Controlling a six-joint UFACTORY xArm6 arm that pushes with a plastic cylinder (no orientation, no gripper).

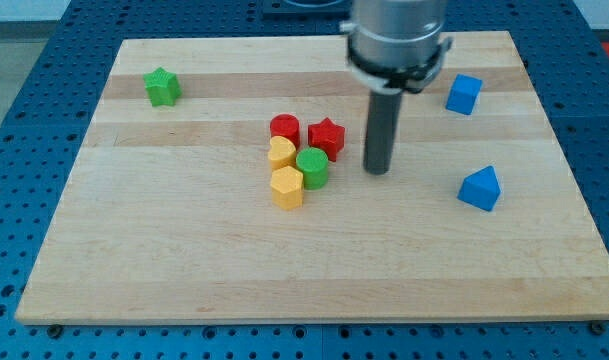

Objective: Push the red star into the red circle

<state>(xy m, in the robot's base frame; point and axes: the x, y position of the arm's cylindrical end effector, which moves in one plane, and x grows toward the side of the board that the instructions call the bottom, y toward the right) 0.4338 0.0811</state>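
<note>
The red star sits near the board's middle, just right of the red circle, with a narrow gap between them. My tip rests on the board to the right of the red star and slightly lower, a short way from it. A yellow heart lies right below the red circle. A green circle lies below the red star, touching the yellow heart. A yellow hexagon sits at the bottom of this cluster.
A green star lies at the view's upper left. A blue cube lies at the upper right and a blue triangle block at the right. The wooden board sits on a blue perforated table.
</note>
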